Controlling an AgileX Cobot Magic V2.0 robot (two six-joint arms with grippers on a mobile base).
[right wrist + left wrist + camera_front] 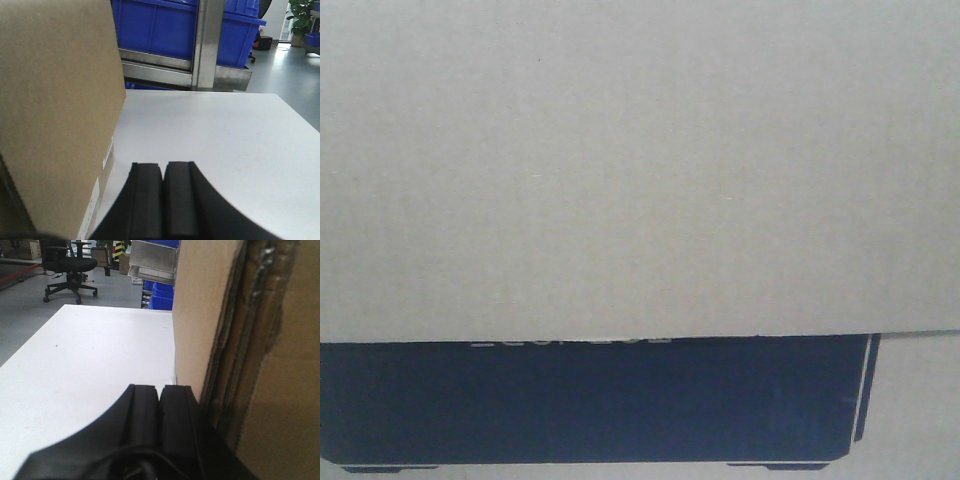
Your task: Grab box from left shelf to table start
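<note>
Through the left wrist camera I see a smooth grey floor (30, 315) with a black swivel office chair on castors (67, 267) standing on it, cardboard cartons (30, 249) and a yellow-and-black striped post (119, 247) behind. My right wrist camera shows bright daylight on the glossy floor and a leafy green potted plant (301, 12) far off.
</note>
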